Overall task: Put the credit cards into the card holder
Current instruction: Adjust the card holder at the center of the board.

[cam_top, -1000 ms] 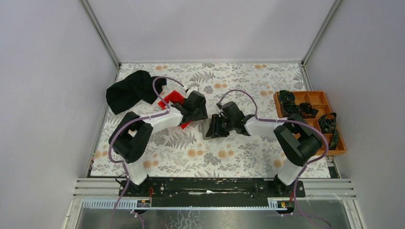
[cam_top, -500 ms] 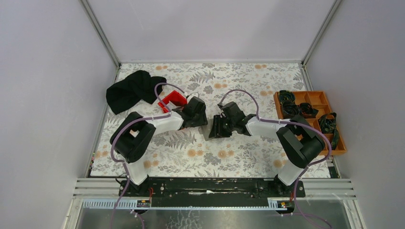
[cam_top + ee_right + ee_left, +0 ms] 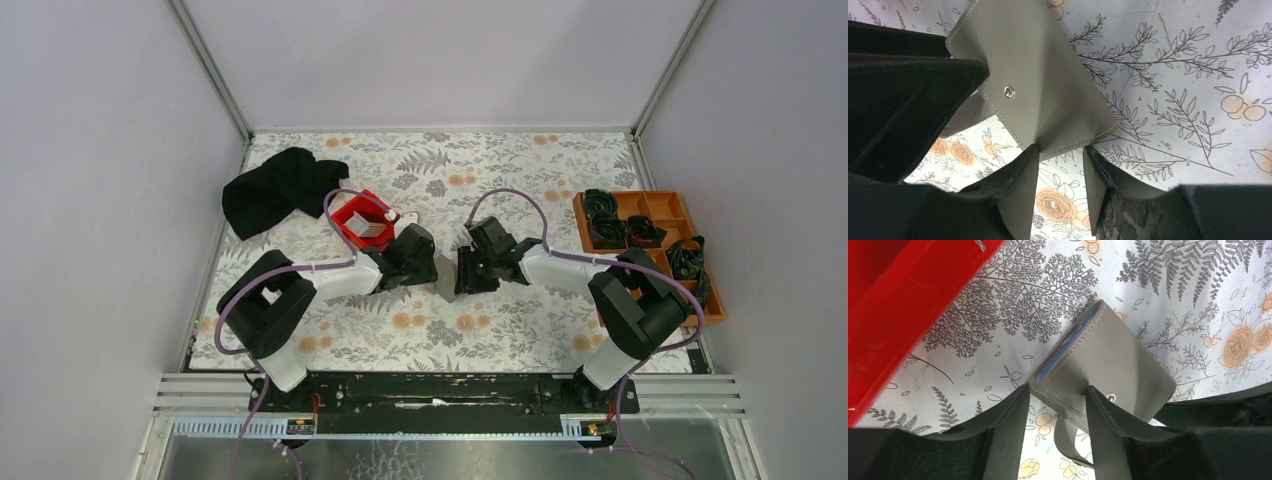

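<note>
The grey card holder (image 3: 445,288) hangs between both grippers just above the flowered table. In the left wrist view the card holder (image 3: 1113,360) shows a light blue credit card (image 3: 1066,348) tucked in its edge slot, and its snap strap (image 3: 1068,440) dangles below. My left gripper (image 3: 1055,397) pinches one corner of the holder, with a dent at the fingertip. My right gripper (image 3: 1062,150) pinches the opposite corner of the card holder (image 3: 1043,75). No other cards show.
A red plastic bin (image 3: 364,220) stands just behind the left gripper, close to its left in the left wrist view (image 3: 903,315). A black cloth (image 3: 275,188) lies at the back left. An orange compartment tray (image 3: 690,215) with black items sits at the right edge.
Both grippers moved toward the near side around the card holder. The left gripper came off the red bin, which now stands uncovered.
</note>
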